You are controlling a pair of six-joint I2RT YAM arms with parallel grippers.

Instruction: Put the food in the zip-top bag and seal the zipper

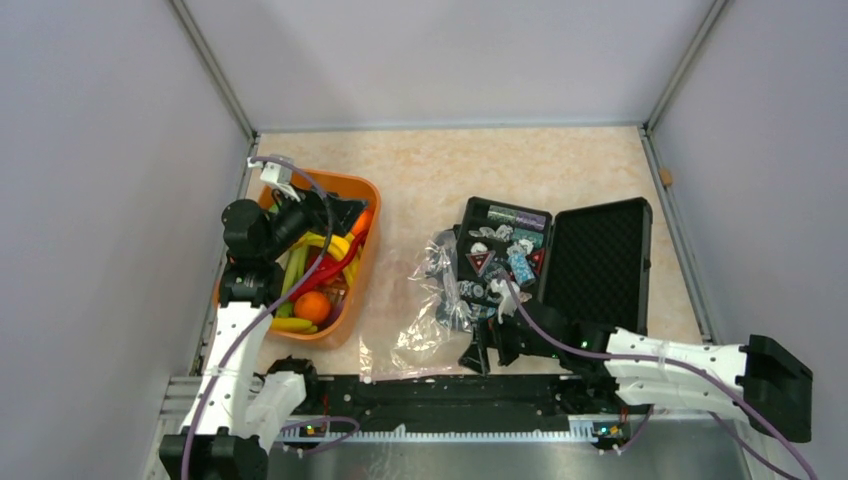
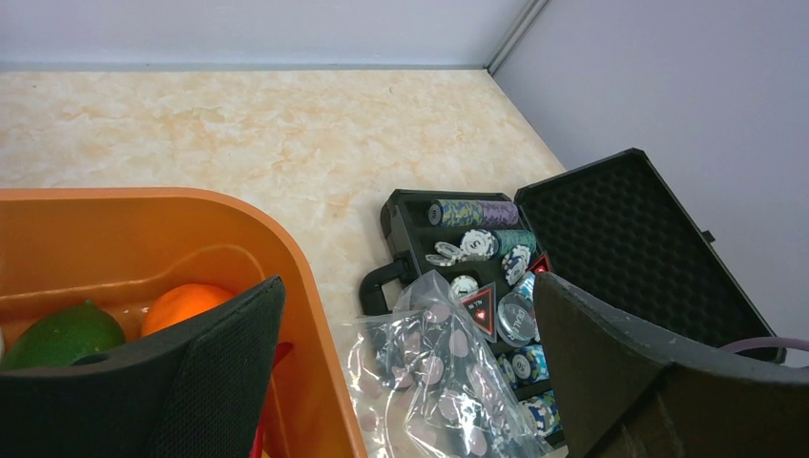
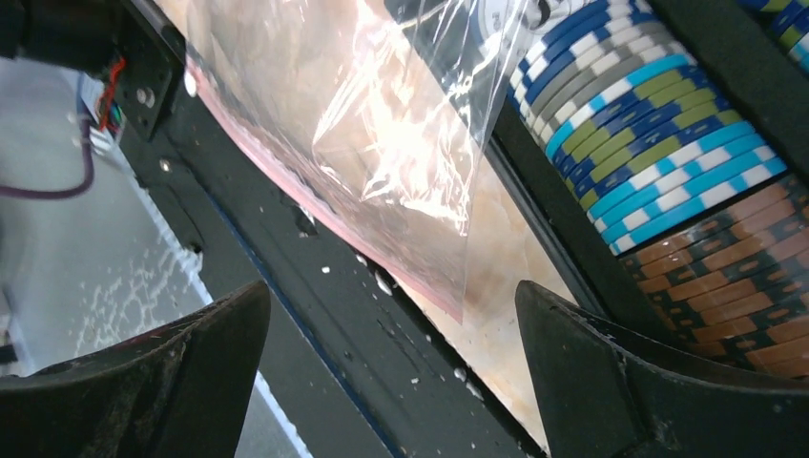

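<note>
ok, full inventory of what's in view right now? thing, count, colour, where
orange tub: one, orange, left side of the table
food: several pieces, yellow, orange, green, red, all in the tub
zip-top bag: one, clear, crinkled, on the table between tub and case
black case: one, black, open, lid laid back to the right, centre-right
poker chips: many, blue, grey, purple, brown, in the case's tray
small tan piece: one, by the right wall, too small to identify
table: one, beige marbled
left pincer: open, over the tub
right pincer: open, low at the bag's near edge
</note>
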